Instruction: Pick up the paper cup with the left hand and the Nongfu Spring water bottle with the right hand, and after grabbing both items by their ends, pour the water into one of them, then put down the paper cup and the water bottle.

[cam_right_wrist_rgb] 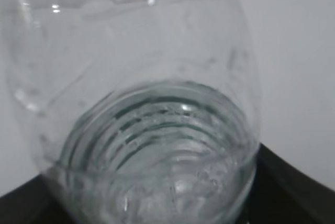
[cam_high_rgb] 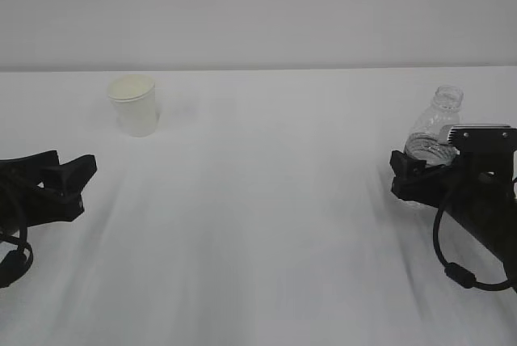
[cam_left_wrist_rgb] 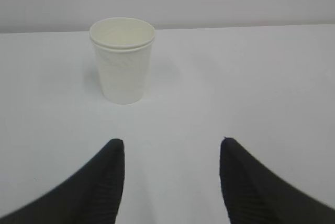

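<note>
The white paper cup (cam_high_rgb: pixel 135 105) stands upright at the back left of the table. In the left wrist view the paper cup (cam_left_wrist_rgb: pixel 123 59) is ahead and a little left of my left gripper (cam_left_wrist_rgb: pixel 171 145), which is open with only bare table between its fingers. That left gripper (cam_high_rgb: pixel 81 184) hovers low at the table's left edge. The clear Nongfu Spring water bottle (cam_high_rgb: pixel 432 132) stands uncapped at the right, with water (cam_high_rgb: pixel 424 148) in its lower part. My right gripper (cam_high_rgb: pixel 401 175) has its jaws around the lower body of the bottle (cam_right_wrist_rgb: pixel 141 103), which fills the right wrist view. Whether the fingers press on it does not show.
The white table (cam_high_rgb: pixel 266 225) runs back to a pale wall (cam_high_rgb: pixel 258 6). A black cable loop (cam_high_rgb: pixel 452 257) hangs under the right arm near the front right.
</note>
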